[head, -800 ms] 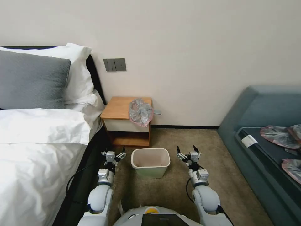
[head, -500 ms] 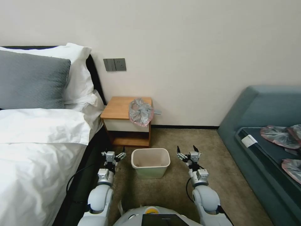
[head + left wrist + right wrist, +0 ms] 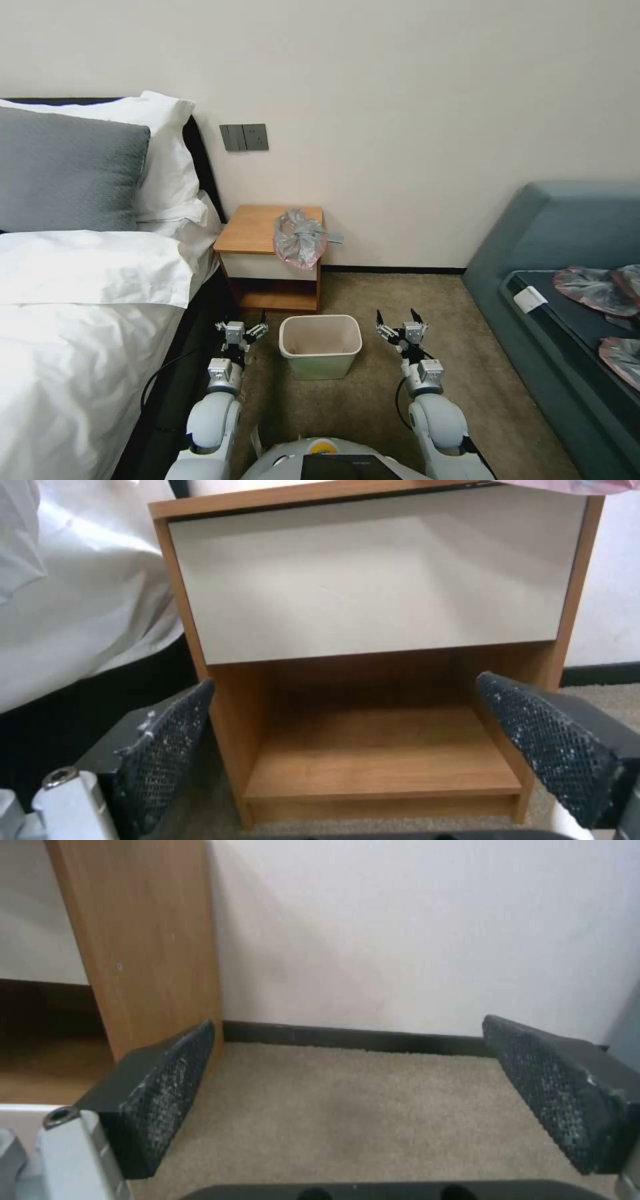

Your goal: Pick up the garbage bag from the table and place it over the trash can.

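The garbage bag (image 3: 299,239), crinkled grey plastic with a pink-red edge, lies on the right part of the table (image 3: 253,230) and hangs over its front edge; a pink sliver of the garbage bag (image 3: 573,485) peeks over the drawer front in the left wrist view. The cream trash can (image 3: 320,345) stands on the carpet in front of the table, with nothing in it. My left gripper (image 3: 241,328) hovers open just left of the trash can, facing the table (image 3: 373,600). My right gripper (image 3: 399,321) is open just right of the can, over carpet.
A bed with white sheets (image 3: 80,313) and pillows (image 3: 67,167) runs along the left. A blue-grey sofa (image 3: 567,267) on the right holds flatter grey-pink bags (image 3: 593,288). The wall (image 3: 400,120) stands behind the table. Carpet (image 3: 400,293) lies between table and sofa.
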Motion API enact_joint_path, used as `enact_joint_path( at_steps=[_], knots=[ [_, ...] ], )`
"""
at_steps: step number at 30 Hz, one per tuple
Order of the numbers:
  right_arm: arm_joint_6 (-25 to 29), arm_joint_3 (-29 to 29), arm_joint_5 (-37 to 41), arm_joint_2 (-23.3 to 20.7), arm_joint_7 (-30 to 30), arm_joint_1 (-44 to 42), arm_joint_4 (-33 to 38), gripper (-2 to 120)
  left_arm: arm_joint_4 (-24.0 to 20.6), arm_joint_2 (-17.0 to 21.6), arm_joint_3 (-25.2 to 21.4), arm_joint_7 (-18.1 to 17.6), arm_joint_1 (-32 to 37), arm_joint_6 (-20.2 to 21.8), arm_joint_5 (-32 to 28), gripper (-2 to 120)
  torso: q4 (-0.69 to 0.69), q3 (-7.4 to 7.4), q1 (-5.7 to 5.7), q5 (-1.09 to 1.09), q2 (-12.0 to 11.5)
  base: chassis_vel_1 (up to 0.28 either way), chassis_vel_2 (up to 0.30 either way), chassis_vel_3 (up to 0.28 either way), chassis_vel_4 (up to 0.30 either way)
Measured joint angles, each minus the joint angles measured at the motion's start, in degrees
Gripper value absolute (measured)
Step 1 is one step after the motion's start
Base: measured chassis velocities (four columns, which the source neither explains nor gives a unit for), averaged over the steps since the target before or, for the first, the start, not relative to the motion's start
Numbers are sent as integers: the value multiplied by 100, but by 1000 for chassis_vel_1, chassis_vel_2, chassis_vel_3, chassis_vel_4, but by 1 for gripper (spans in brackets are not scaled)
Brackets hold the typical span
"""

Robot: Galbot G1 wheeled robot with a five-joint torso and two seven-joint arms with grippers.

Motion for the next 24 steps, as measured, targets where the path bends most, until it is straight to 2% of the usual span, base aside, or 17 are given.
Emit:
enact_joint_path(
  at_steps=[24],
  knots=[
    [0,0,0,0,0,0,0,100,0,0,0,0,0,0,0,100,0,0,0,0,0,0,0,0,0]
  ],
)
